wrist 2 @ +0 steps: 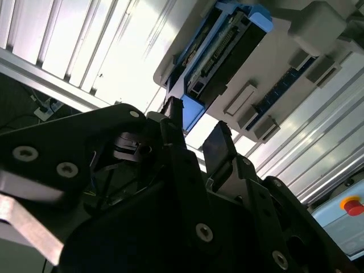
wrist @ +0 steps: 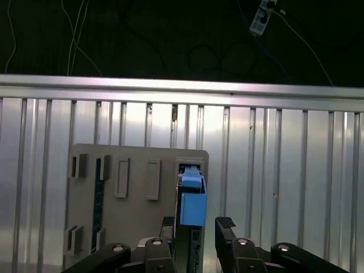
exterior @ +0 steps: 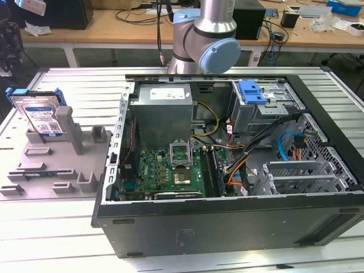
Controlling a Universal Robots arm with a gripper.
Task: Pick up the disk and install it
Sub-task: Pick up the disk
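Observation:
The disk (exterior: 42,116), silver with a white-and-blue label and a blue frame, stands on edge in the grey fixture plate (exterior: 51,170) at the exterior view's left. Both wrist views look down on the disk's blue-framed edge (wrist: 192,205) (wrist 2: 224,54) in the fixture plate (wrist: 131,227) (wrist 2: 318,34). My gripper (wrist: 196,226) (wrist 2: 196,128) is open above it, one dark finger (wrist: 166,226) on each side of the blue frame and apart from it. Nothing is held.
An open computer case (exterior: 318,222) lies at the exterior view's right, with a motherboard (exterior: 170,170), a power supply (exterior: 165,108), cables and a grey drive cage (exterior: 273,111) with a blue latch (exterior: 253,91). The arm's base (exterior: 205,40) stands behind it. A red button (wrist 2: 352,205) sits beyond the slatted table (wrist: 284,170).

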